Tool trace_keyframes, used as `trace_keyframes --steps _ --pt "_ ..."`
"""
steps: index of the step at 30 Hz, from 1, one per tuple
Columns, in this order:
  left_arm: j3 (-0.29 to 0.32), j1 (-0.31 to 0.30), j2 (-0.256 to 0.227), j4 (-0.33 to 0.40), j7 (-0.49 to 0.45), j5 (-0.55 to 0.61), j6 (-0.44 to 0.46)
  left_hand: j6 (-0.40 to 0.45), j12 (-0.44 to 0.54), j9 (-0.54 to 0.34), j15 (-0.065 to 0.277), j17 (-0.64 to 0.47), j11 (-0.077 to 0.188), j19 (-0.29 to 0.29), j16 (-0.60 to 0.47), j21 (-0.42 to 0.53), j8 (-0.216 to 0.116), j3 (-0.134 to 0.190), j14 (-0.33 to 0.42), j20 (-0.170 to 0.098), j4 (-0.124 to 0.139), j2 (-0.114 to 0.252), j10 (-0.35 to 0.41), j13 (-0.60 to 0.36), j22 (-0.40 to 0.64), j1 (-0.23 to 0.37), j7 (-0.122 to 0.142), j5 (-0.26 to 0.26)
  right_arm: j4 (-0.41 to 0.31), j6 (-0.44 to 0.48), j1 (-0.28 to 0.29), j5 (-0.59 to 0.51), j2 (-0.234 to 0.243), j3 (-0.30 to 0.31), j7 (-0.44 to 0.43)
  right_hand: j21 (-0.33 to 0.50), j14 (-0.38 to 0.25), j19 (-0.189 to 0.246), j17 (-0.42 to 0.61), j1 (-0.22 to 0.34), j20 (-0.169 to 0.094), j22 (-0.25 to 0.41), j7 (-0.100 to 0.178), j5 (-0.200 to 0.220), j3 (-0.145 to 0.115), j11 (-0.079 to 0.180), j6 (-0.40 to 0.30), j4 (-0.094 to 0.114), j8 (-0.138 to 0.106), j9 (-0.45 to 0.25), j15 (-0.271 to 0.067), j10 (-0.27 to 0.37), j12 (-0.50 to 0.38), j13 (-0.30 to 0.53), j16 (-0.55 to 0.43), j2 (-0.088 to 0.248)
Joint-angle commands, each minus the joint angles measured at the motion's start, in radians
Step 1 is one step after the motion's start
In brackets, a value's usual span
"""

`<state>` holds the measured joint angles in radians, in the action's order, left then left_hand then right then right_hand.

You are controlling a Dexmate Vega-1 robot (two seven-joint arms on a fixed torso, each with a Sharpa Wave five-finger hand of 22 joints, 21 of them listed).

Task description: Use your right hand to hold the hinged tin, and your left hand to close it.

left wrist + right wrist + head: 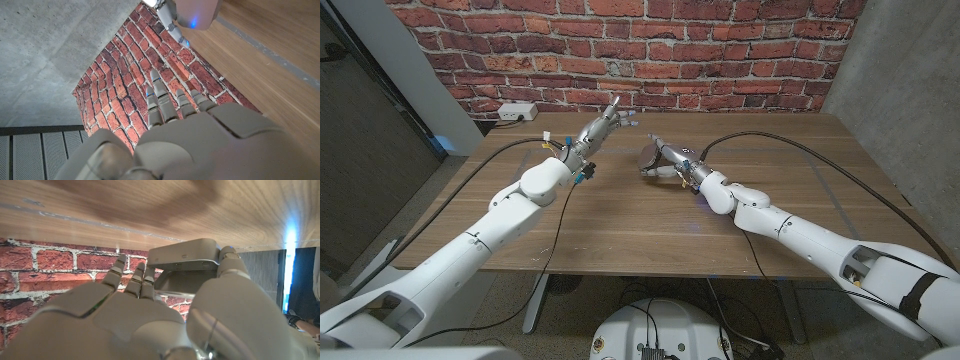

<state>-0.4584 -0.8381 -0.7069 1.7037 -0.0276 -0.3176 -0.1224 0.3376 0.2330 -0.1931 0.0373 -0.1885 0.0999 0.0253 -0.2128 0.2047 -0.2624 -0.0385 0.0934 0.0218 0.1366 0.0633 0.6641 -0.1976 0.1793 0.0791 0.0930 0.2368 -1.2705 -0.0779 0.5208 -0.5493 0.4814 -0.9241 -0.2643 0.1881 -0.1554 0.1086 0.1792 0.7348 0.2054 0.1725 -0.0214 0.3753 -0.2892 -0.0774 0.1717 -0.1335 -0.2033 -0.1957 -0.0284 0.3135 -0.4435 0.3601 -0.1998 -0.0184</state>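
Observation:
The hinged tin (650, 157) is small and silver-grey and is held just above the wooden table (620, 220) near its middle. My right hand (667, 163) grips it from the right, thumb on one side and fingers on the other. In the right wrist view the tin (184, 255) shows two metal halves with a gap between them, so it looks partly open, held by my right hand (150, 315). My left hand (603, 127) hangs above the table to the left of the tin, fingers spread, holding nothing and clear of the tin. The left wrist view shows my left hand (175, 130) facing the brick wall.
A brick wall (650, 50) stands behind the table. A white socket box (515, 112) sits low at the back left. Black cables (790, 145) run over the table along both arms. My right hand's fingers and the tin with a blue glint show in the left wrist view.

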Motion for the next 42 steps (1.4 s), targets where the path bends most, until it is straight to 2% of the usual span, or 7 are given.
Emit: trace_keyframes --steps 1,9,15,20,22,35,42 --pt "-0.015 0.009 -0.01 0.01 -0.033 0.076 0.008 -0.007 -0.005 -0.005 0.048 -0.004 0.001 0.007 0.006 -0.005 0.002 -0.006 -0.02 0.007 0.002 -0.003 -0.002 -0.005 0.001 0.006 0.001 0.008 0.039 -0.008 -0.042 -0.04 -0.006 -0.054 0.046 0.001 0.009 0.001 0.006 -0.007 -0.003 0.001 0.008 -0.004 0.009 0.217 0.141 0.003 -0.003 -0.001 0.003 0.214 0.005 0.003 0.002 0.003" --pt "-0.011 0.008 -0.003 0.005 -0.041 0.087 -0.006 -0.004 -0.008 -0.005 0.051 -0.004 0.006 0.008 0.009 -0.005 0.003 -0.008 -0.028 0.004 0.002 -0.003 -0.003 -0.005 0.001 0.006 0.0 0.008 0.055 -0.014 -0.057 -0.057 -0.009 -0.076 0.066 -0.002 0.013 -0.006 0.006 -0.016 -0.005 0.001 0.008 -0.011 0.014 0.214 0.134 0.006 -0.004 -0.001 0.003 0.211 0.01 0.002 0.001 0.0" --pt "-0.014 0.018 0.005 -0.005 -0.023 0.074 -0.004 -0.003 -0.009 -0.005 0.051 -0.004 0.005 0.009 0.011 -0.006 0.004 -0.009 -0.032 0.003 0.001 -0.002 -0.003 -0.005 0.001 0.007 -0.001 0.009 0.014 0.011 -0.053 -0.051 0.006 -0.068 0.099 -0.003 0.021 -0.011 0.006 -0.025 -0.002 0.001 0.011 -0.018 0.019 0.21 0.129 0.01 -0.005 -0.001 0.009 0.189 0.022 0.002 0.002 -0.001" --pt "-0.03 0.042 0.011 -0.042 0.01 0.084 -0.034 -0.004 -0.01 -0.005 0.049 -0.004 0.006 0.011 0.012 -0.006 0.005 -0.01 -0.035 0.001 0.001 -0.001 -0.002 -0.005 0.001 0.007 -0.002 0.009 -0.031 0.028 -0.038 -0.068 0.028 -0.066 0.109 -0.004 0.047 -0.025 0.007 -0.056 0.002 0.002 0.019 -0.036 0.035 0.186 0.129 0.021 -0.003 -0.001 0.032 0.143 0.048 -0.009 0.009 -0.01" --pt "-0.033 0.044 0.011 -0.05 0.017 0.085 -0.045 -0.004 -0.011 -0.005 0.05 -0.004 0.007 0.013 0.013 -0.007 0.006 -0.01 -0.038 0.001 0.001 -0.001 -0.003 -0.005 0.001 0.008 -0.001 0.009 -0.042 0.038 -0.031 -0.071 0.031 -0.065 0.114 -0.003 0.051 -0.028 0.006 -0.082 0.003 0.002 0.019 -0.061 0.05 0.154 0.13 0.029 -0.001 -0.002 0.041 0.111 0.067 -0.022 0.009 -0.02" --pt "-0.017 -0.012 -0.01 -0.004 -0.002 0.082 -0.042 -0.003 -0.013 -0.005 0.051 -0.004 0.008 0.012 0.013 -0.006 0.007 -0.012 -0.04 -0.001 0.001 0.0 -0.001 -0.005 0.001 0.009 -0.001 0.01 -0.076 0.063 -0.023 -0.101 0.052 -0.076 0.178 -0.003 0.073 -0.033 0.005 -0.116 0.009 0.002 0.017 -0.108 0.072 0.123 0.137 0.037 0.002 -0.002 0.077 0.078 0.091 -0.044 0.015 -0.036" --pt "-0.016 -0.013 -0.011 0.006 -0.004 0.087 -0.036 -0.003 -0.014 -0.005 0.05 -0.004 0.009 0.013 0.012 -0.006 0.008 -0.013 -0.04 -0.001 0.0 0.0 -0.003 -0.005 0.001 0.009 -0.001 0.011 -0.1 0.085 -0.024 -0.107 0.061 -0.075 0.229 -0.006 0.122 -0.056 0.003 -0.133 0.01 0.002 0.01 -0.161 0.084 0.06 0.163 0.038 0.009 -0.002 0.105 0.021 0.129 -0.077 0.022 -0.04"
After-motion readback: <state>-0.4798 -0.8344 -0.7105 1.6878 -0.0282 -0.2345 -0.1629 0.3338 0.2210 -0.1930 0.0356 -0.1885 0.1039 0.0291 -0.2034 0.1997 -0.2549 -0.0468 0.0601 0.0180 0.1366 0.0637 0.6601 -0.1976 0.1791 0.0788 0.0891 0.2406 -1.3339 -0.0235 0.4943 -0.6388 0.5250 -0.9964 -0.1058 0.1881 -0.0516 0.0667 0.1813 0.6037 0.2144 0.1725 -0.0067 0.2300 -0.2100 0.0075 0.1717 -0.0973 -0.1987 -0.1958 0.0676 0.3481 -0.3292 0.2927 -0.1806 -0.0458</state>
